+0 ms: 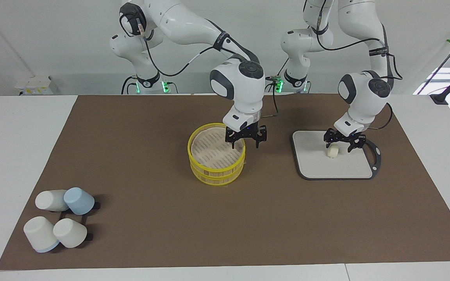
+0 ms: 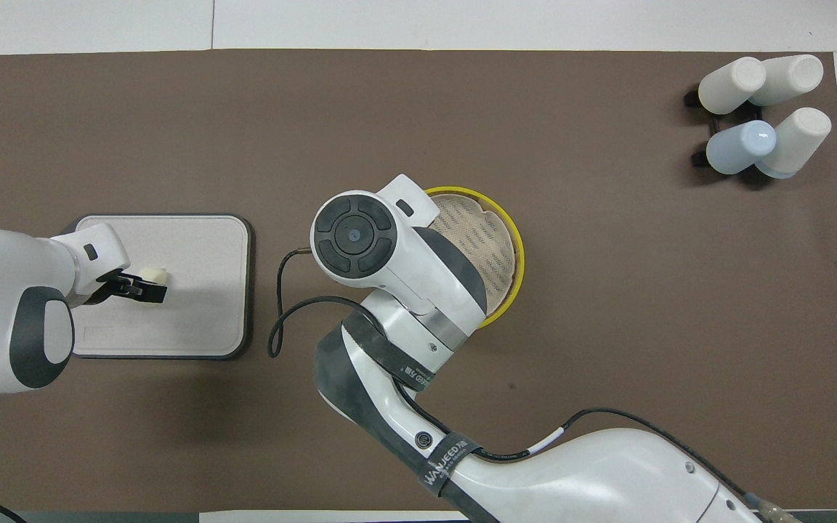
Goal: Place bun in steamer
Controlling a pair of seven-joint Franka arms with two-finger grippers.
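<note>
The stubby cream bun (image 1: 333, 152) sits on the board (image 1: 315, 164), left gripper (image 1: 344, 146) spread around it, right gripper (image 1: 246, 143) released over the yellow-rimmed steamer (image 1: 216, 159); arm strap reads "WANJEED".

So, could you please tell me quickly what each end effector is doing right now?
Left end effector: open, fingers straddling the bun on the board.
Right end effector: open, at the steamer rim, holding nothing.

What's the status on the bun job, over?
Left pincer open over the bun on the board. Right pincer open at the steamer rim. Steamer lidless, nothing in the way.
</note>
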